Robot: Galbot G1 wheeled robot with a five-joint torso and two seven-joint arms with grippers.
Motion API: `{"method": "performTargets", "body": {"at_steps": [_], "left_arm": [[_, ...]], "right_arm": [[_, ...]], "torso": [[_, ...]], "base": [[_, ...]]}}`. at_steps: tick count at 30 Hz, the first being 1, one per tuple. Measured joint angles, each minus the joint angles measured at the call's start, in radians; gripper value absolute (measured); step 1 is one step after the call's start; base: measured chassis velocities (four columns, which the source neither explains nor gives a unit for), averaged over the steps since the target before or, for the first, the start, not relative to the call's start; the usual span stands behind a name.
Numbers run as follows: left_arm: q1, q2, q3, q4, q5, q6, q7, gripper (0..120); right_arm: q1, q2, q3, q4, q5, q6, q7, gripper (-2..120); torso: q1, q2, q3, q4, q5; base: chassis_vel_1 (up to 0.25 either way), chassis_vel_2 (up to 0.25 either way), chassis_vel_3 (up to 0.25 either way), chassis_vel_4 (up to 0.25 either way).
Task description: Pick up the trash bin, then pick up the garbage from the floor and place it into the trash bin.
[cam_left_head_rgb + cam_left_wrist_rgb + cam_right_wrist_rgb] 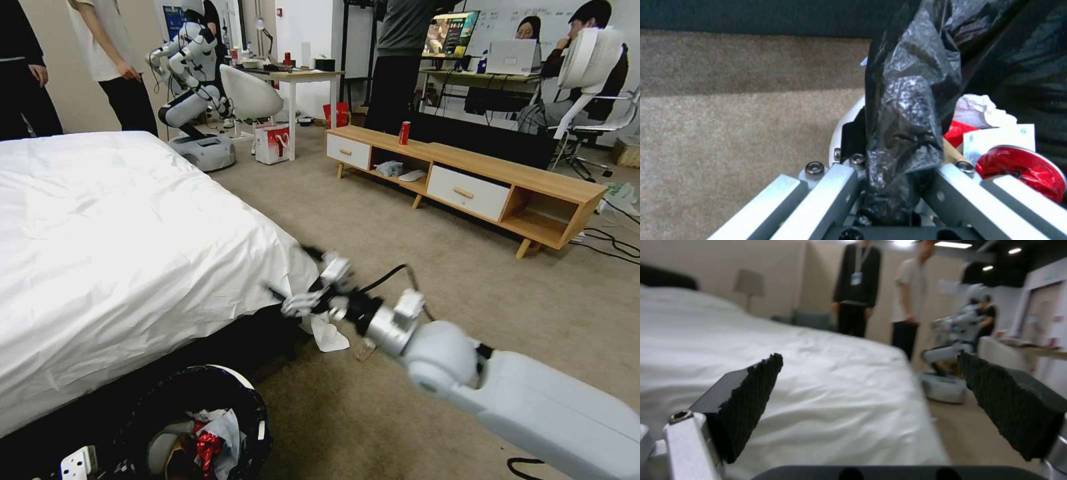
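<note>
The trash bin, white-rimmed and lined with a black bag, hangs low beside the bed's near corner. My left gripper is shut on its bagged rim. Inside lie a crushed red can, a crumpled white tissue and a white packet. My right gripper reaches out over the floor to the bed's corner. In the right wrist view that gripper is open, and nothing sits between its black pads. A piece of garbage, a white tissue, lies on the carpet just under it, with something of clear plastic beside it.
The bed with its white sheet takes up the left. A low wooden cabinet with an upright red can stands across the carpet. Cables trail at right. Another robot and people stand behind the bed.
</note>
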Motion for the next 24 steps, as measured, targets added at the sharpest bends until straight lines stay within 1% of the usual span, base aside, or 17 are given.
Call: {"method": "performTargets", "body": {"at_steps": [3,5,6,7,8,11,14,16,17,20,22,23,24], "left_arm": [[0.006,0.0,0.0,-0.003,0.001,0.0,0.001,0],[0.016,-0.002,-0.002,-0.009,0.004,0.0,0.003,0],[0.016,-0.002,-0.002,-0.009,0.004,0.0,0.003,0],[0.022,-0.003,-0.005,-0.013,0.007,0.0,0.005,0],[0.025,-0.004,-0.007,-0.015,0.008,0.0,0.007,0],[0.027,-0.005,-0.01,-0.018,0.009,0.0,0.008,0],[0.032,-0.01,-0.016,-0.027,0.009,0.0,0.009,0],[0.033,-0.011,-0.017,-0.027,0.009,0.0,0.01,0],[0.031,-0.015,-0.017,-0.029,0.01,0.0,0.01,0],[0.03,-0.016,-0.017,-0.029,0.01,0.0,0.011,0],[0.029,-0.017,-0.017,-0.03,0.011,0.0,0.011,0],[0.028,-0.018,-0.016,-0.03,0.011,0.0,0.012,0],[0.028,-0.018,-0.016,-0.03,0.011,0.0,0.012,0]], "right_arm": [[-0.018,-0.013,0.03,0.0,0.005,0.016,0.017,100],[-0.061,-0.041,0.086,0.0,0.011,0.053,0.053,100],[-0.061,-0.041,0.086,0.0,0.011,0.053,0.053,100],[-0.092,-0.051,0.129,-0.002,0.015,0.071,0.081,100],[-0.117,-0.052,0.167,-0.007,0.019,0.076,0.099,100],[-0.134,-0.05,0.197,-0.012,0.023,0.081,0.113,100],[-0.205,-0.009,0.336,-0.04,0.033,0.09,0.175,100],[-0.217,-0.001,0.358,-0.043,0.033,0.09,0.182,100],[-0.27,0.02,0.431,-0.048,0.033,0.09,0.204,100],[-0.3,0.029,0.468,-0.048,0.032,0.09,0.212,100],[-0.334,0.041,0.507,-0.049,0.03,0.089,0.222,100],[-0.354,0.048,0.53,-0.048,0.024,0.089,0.232,100],[-0.354,0.048,0.53,-0.048,0.024,0.089,0.232,100]], "torso": [[0.0,0.0,0.0,0.0001,0.0],[0.0,0.0,0.0,0.0001,0.0],[0.0,0.0,0.0,0.0001,0.0],[0.0,0.0,0.0,0.0001,0.0],[0.0,0.0,0.0,0.0001,-0.0002],[0.0,0.0,0.0,0.0001,-0.0001],[0.0,0.0,0.0,0.0003,0.0],[0.0,0.0,0.0,0.0004,0.0],[0.0,0.0,0.0,0.0005,-0.0002],[0.0,0.0,0.0,0.0005,-0.0003],[0.0,0.0,0.0,-0.0004,0.0],[0.0,0.0,0.0,0.0002,0.0],[0.0,0.0,0.0,0.0002,0.0]], "base": [[0.0,0.0,0.0,0.0],[0.0,0.0,0.0,0.0],[0.0,0.0,0.0,0.0],[0.0,0.0,0.0,0.0],[0.0,0.0,0.0,0.0],[0.0,0.0,0.0,0.0],[0.0,0.0,0.0,0.0],[0.0,0.0,0.0,0.0],[0.0,0.0,0.0,0.0],[0.0,0.0,0.0,0.0],[0.0,0.0,0.0,0.0],[0.0,0.0,0.0,0.0],[0.0,0.0,0.0,0.0]]}}
